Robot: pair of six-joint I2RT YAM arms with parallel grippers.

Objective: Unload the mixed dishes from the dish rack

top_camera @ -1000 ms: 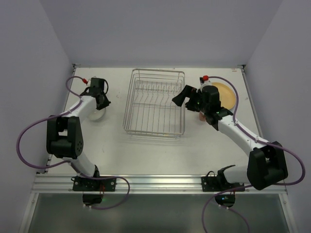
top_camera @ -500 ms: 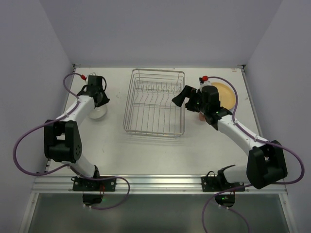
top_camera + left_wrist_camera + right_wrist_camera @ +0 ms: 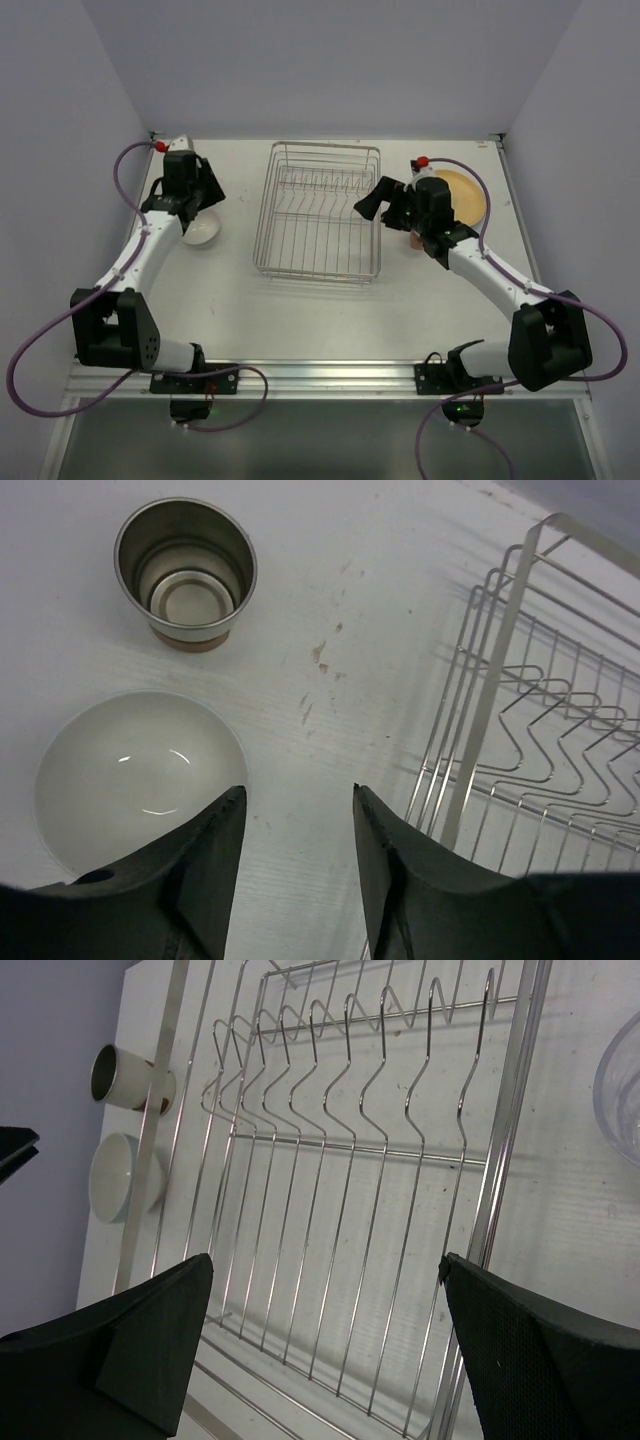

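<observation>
Jaws of left gripper (image 3: pixel 203 205) stand part open in top view, w/ nothing between them, hovering at the 11 o'clock edge of the white bowl (image 3: pixel 205 238). Dish rack (image 3: pixel 318 215) sits mid-counter (image 3: pixel 300 320); the bowl is at its 9 o'clock, apart from it. Jaws of right gripper (image 3: pixel 372 205) are wide, over the rack's 3 o'clock rim. Yellow-orange plate (image 3: pixel 468 196) lies near the rack at 3 o'clock; pink mug (image 3: pixel 414 240) is mostly hidden by the arm.

Left wrist view: jaws apart, bare counter in the gap. Bowl upright at 8 o'clock. Small steel cup (image 3: pixel 185 575) upright at 11 o'clock, near the bowl, not touching. Rack wires at 3 o'clock.

Right wrist view: jaws wide, holding nothing, rack below them. Cup and bowl at 9 o'clock beyond the rack. Clear glass (image 3: pixel 620 1090) at 3 o'clock, cut off by the edge.
</observation>
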